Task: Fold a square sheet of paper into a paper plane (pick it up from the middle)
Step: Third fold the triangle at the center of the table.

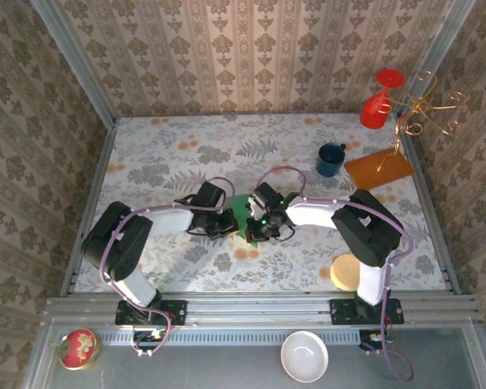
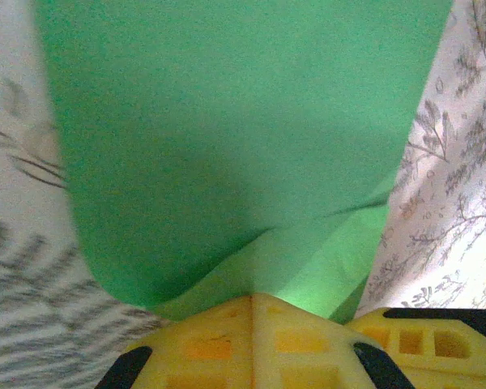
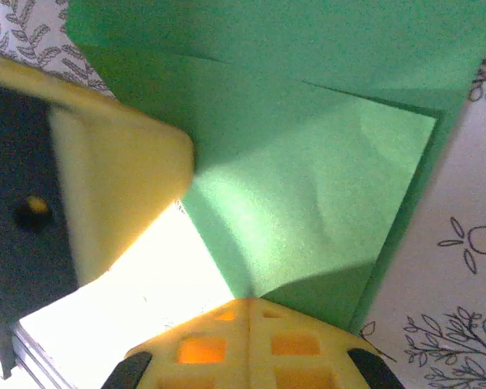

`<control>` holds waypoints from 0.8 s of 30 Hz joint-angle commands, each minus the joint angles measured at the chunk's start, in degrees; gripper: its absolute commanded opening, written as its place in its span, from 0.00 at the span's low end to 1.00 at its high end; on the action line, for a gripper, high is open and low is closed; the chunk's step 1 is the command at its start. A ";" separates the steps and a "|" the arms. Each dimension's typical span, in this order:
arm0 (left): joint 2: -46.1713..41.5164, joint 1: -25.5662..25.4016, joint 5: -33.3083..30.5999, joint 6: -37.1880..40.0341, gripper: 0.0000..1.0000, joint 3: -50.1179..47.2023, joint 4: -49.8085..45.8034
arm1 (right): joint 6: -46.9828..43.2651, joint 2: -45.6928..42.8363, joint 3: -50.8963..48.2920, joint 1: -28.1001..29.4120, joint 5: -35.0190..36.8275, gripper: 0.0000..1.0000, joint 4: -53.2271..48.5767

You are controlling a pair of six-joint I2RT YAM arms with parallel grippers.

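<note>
Near the middle of the flower-patterned counter [image 1: 170,162], the left end effector [image 1: 227,224] and the right end effector [image 1: 257,229] come almost tip to tip. Each has its yellow fingers [image 2: 211,344] pressed together over the thin bright green sheet of paper [image 1: 243,211]. The sheet, partly folded with visible creases, lies under them on the counter. Farther back on the right sit a dark blue mug [image 1: 331,159] and, just beside it, an orange-brown rectangular board [image 1: 378,169].
</note>
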 commanded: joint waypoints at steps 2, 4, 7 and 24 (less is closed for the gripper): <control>0.87 6.86 -1.72 6.14 0.07 -2.78 -1.26 | -0.33 4.42 -4.44 0.17 3.68 0.05 -9.93; 0.84 10.77 -0.35 7.08 0.08 -4.67 0.12 | -0.07 4.46 -4.76 0.05 3.65 0.05 -9.85; 0.16 14.59 1.94 7.42 0.08 -6.63 2.39 | 0.55 4.15 -4.88 0.05 3.17 0.05 -9.17; -4.79 0.79 -1.14 3.96 0.08 2.33 -2.34 | 1.61 3.61 -3.56 -0.21 1.80 0.05 -7.41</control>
